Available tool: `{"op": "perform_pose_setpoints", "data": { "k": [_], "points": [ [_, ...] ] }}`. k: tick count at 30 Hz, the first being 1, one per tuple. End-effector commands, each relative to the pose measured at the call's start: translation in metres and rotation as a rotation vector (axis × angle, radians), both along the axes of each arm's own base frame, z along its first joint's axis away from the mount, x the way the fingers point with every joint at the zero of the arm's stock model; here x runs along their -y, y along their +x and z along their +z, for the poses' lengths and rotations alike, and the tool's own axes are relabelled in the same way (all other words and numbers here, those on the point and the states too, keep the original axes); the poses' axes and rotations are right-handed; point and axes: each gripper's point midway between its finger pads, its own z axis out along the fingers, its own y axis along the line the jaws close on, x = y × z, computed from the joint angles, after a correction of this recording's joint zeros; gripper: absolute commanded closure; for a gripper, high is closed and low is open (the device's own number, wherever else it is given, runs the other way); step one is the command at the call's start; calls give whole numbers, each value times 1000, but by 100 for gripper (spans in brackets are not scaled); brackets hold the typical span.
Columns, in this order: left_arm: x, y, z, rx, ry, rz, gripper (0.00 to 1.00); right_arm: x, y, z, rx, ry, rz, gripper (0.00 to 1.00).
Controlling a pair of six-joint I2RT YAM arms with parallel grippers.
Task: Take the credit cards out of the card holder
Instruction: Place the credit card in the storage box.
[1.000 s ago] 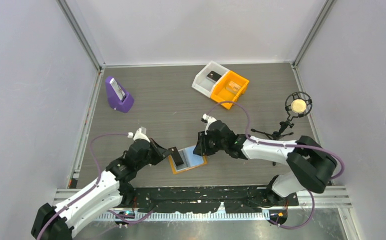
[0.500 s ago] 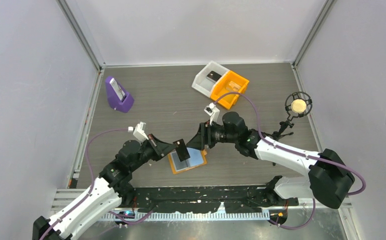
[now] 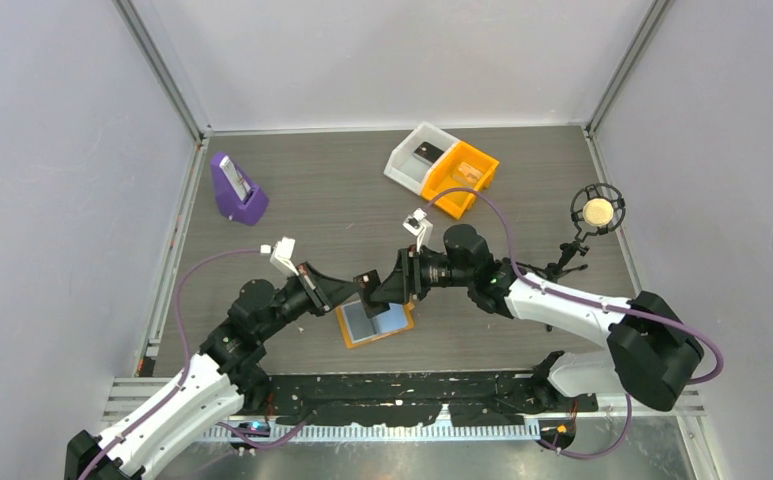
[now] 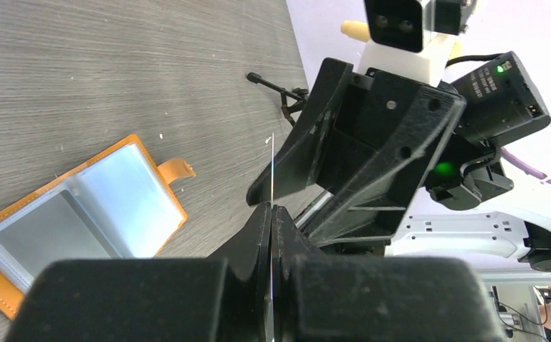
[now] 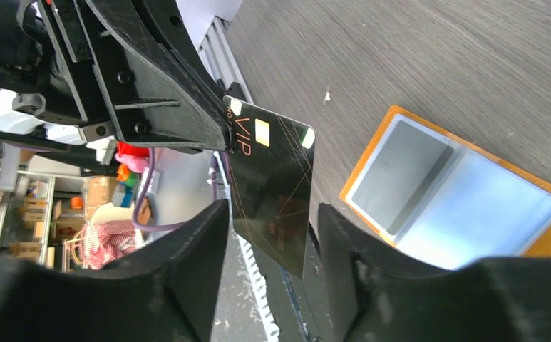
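1. Top view. Can see the card holder (image 3: pixel 375 322) lying open on the table (image 3: pixel 312 210), light blue inside facing up, just below the two gripper tips. Over it, can see the left gripper (image 3: pixel 355 287) clenched on a black card (image 3: pixel 368 281), tip to tip with the right gripper (image 3: pixel 387 284). At the far side, a white bin (image 3: pixel 414 155) just beside an orange bin (image 3: pixel 462 172).
2. Left wrist view. Shows the card edge-on as a thin line, pinched between the closed left jaws. Behind it, the right gripper with jaws spread. At lower left, the open card holder, apart from both.
3. Right wrist view. Shows the card, marked "VIP", gripped at one corner by the left gripper and hanging between the released right jaws. Cannot tell whether touching either. At the right, the card holder on the table.
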Motion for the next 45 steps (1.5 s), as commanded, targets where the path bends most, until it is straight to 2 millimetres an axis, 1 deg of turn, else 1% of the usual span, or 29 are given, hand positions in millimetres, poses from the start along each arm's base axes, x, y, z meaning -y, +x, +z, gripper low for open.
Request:
{"op": "perform_pose_setpoints", "data": {
  "k": [1,2,3,4,6,7,8,9,10,11,16,20,25,26,27,29,31,32,33,34,35,36,37,38,39,40,41,42,45],
  "points": [
    [4,1,39,119,-59,-22,100,-7,-3,15,15,83,46,53],
    [4,2,38,116,-55,-18,100,-7,-4,15,14,88,59,67],
    [3,2,35,110,-44,-13,100,-7,-4,17,27,98,66,74],
    [1,3,32,104,-25,-6,97,-6,-5,18,29,105,80,85],
    [-2,3,26,93,15,4,83,-2,-4,22,50,118,101,93],
    [-4,2,25,93,28,4,77,1,-2,23,64,115,108,94],
    [-4,1,23,94,40,-1,70,3,-7,22,56,107,135,95],
    [-5,0,25,101,48,-4,64,4,-6,24,84,105,149,95],
    [-6,-3,23,96,71,-11,59,6,-12,21,71,91,184,95],
    [-8,-4,23,98,93,-18,54,7,-17,24,95,95,229,95],
    [-10,-12,30,114,196,-79,44,11,-33,22,83,78,348,95],
    [2,-21,28,95,242,-190,41,12,-39,28,98,96,397,95],
    [27,-34,34,93,192,-374,41,13,-41,30,99,97,419,95],
    [31,-35,35,95,179,-399,43,13,-41,30,97,96,419,95],
    [35,-37,37,98,166,-425,48,13,-41,29,94,94,419,95],
    [39,-37,39,96,153,-445,67,13,-41,29,90,90,416,94],
    [39,-34,38,93,156,-433,88,13,-39,28,89,79,401,88],
    [38,-32,37,92,161,-415,98,13,-37,27,91,68,380,81],
    [36,-29,36,88,171,-390,100,13,-35,27,89,59,364,77],
    [33,-26,35,89,179,-367,100,14,-28,27,95,47,320,67],
    [31,-24,34,90,183,-346,100,15,-24,26,92,40,293,63],
    [29,-21,34,92,186,-325,100,18,-15,25,73,29,236,55],
    [28,-19,35,95,187,-302,100,20,-10,23,67,34,204,51],
    [25,-15,36,96,187,-270,100,24,0,26,35,43,143,44],
    [22,-11,37,98,186,-237,100,26,5,26,38,58,112,41],
    [19,-5,40,100,170,-191,100,31,13,31,20,74,58,33],
    [15,0,46,116,142,-140,100,32,16,34,11,92,32,30],
    [13,5,52,128,113,-100,100,37,22,42,28,110,-4,25],
    [3,17,63,140,73,5,100,46,32,63,40,162,-83,22]
  ]
}}
